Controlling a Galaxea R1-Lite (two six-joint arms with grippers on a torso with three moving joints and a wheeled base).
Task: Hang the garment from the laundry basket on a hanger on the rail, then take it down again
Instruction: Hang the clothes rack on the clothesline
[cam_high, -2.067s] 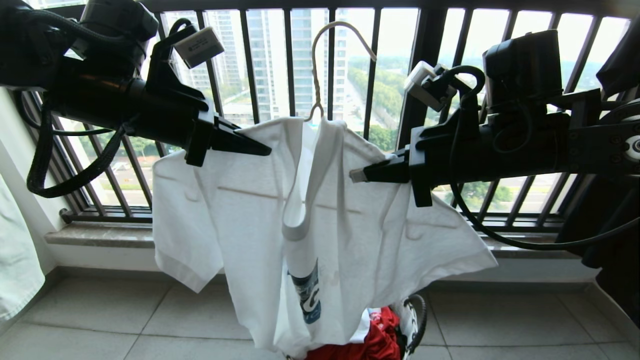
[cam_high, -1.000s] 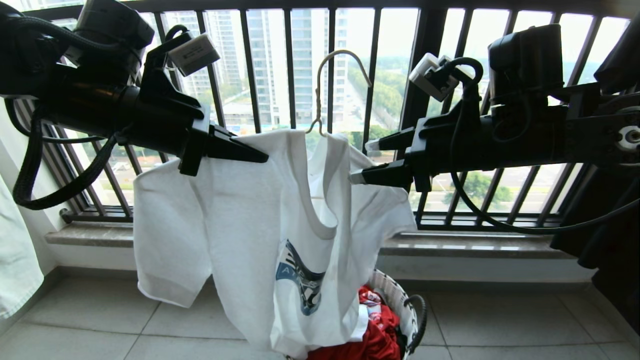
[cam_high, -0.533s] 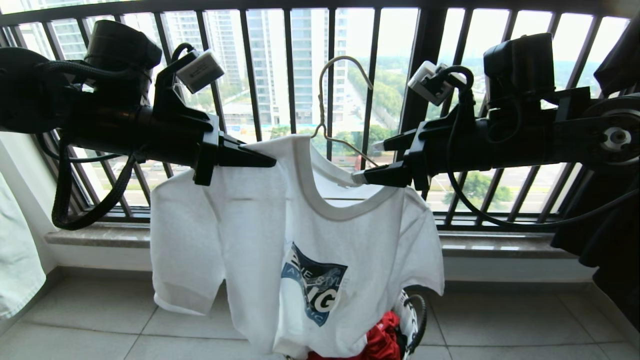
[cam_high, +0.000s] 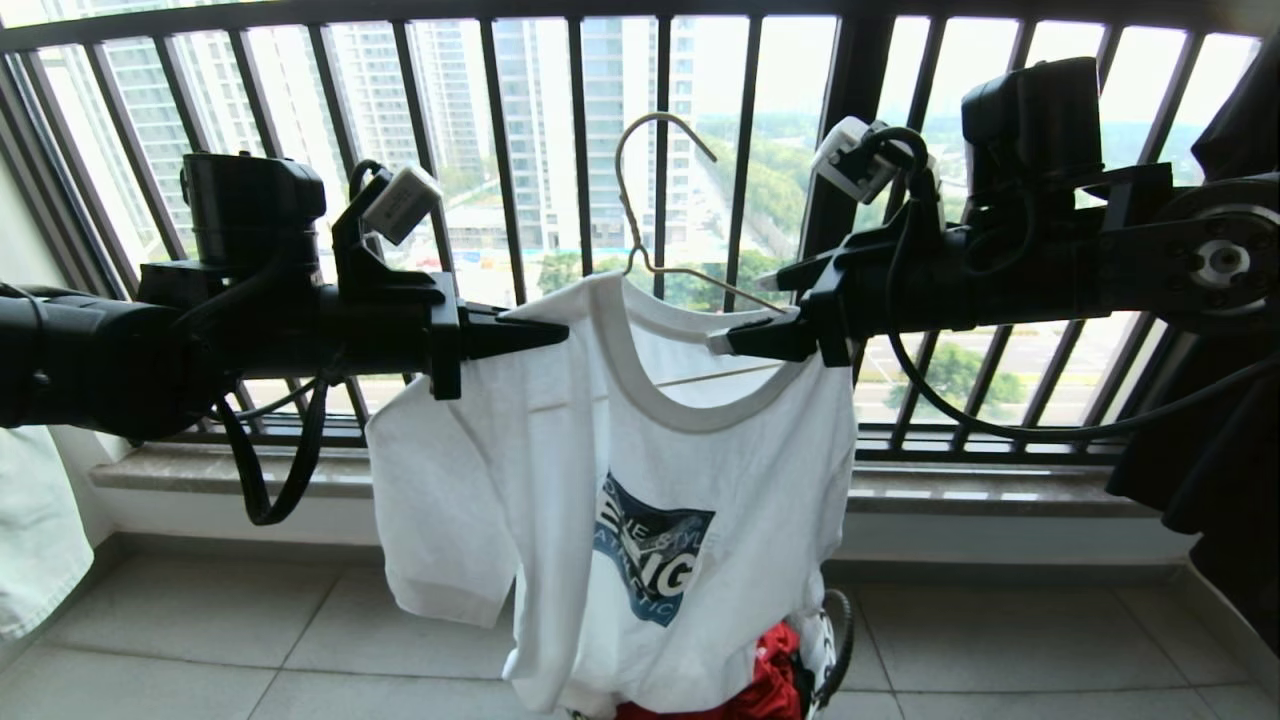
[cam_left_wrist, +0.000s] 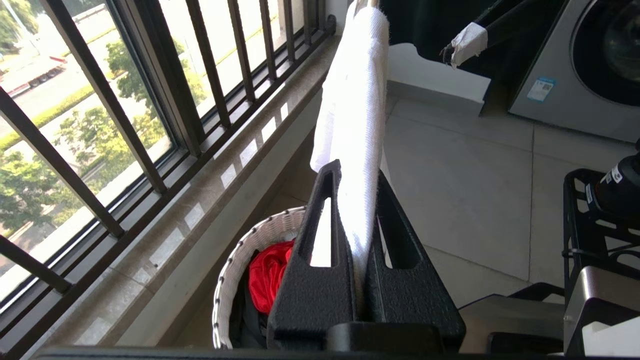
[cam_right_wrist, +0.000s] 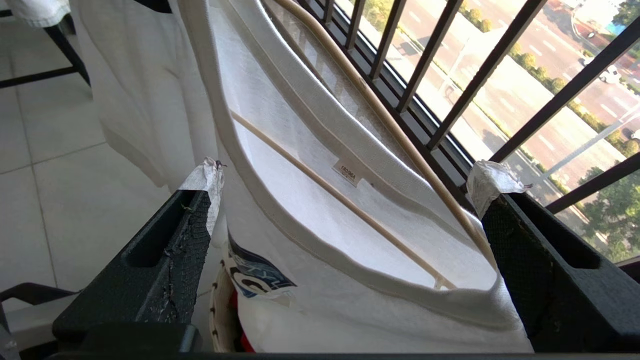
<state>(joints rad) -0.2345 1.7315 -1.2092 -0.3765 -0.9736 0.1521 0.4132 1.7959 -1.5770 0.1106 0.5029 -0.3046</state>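
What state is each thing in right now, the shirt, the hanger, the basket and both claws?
T-shirt: on the hanger, front and logo facing the robot, one shoulder pinched by the left claw.
Hanger: upright, hook free in the air, not on any rail.
Laundry basket: on the floor under the shirt, red cloth inside.
Left claw: shut on the shirt's shoulder.
Right claw: open, jaws either side of the other shoulder.

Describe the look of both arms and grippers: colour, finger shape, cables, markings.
Both arms are matte black with loose black cables and a small white box above each wrist. Left gripper: wedge-shaped, slotted, textured black fingers. Right gripper: same fingers, tips wrapped in frayed white tape.
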